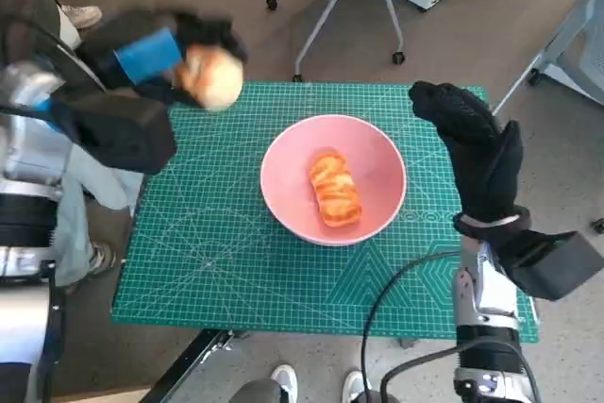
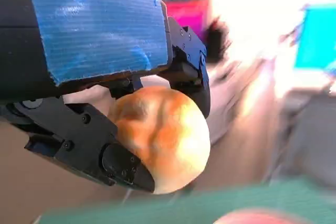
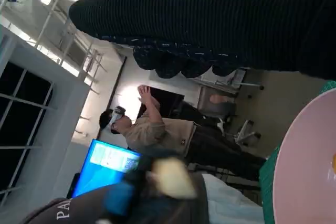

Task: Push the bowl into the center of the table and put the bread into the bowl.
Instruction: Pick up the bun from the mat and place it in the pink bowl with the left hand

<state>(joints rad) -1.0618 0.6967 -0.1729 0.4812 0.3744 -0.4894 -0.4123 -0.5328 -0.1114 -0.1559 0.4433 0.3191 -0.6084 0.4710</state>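
The left hand [image 1: 156, 54] gripped a round bread roll [image 1: 209, 77] above the table's [image 1: 217, 261] corner; carrying it over the centred bowl [image 1: 377, 162] seemed next. The right hand [image 1: 472, 153] hung loose, fingers together.

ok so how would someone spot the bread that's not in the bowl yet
Start from the green cutting mat covering the table, with the pink round bowl at its middle. Look to the mat's far left corner, where the left hand, black with blue tape, holds a round golden-brown bun in the air. Unlike the striped oblong orange bread lying in the bowl, it is plain and ball-shaped.
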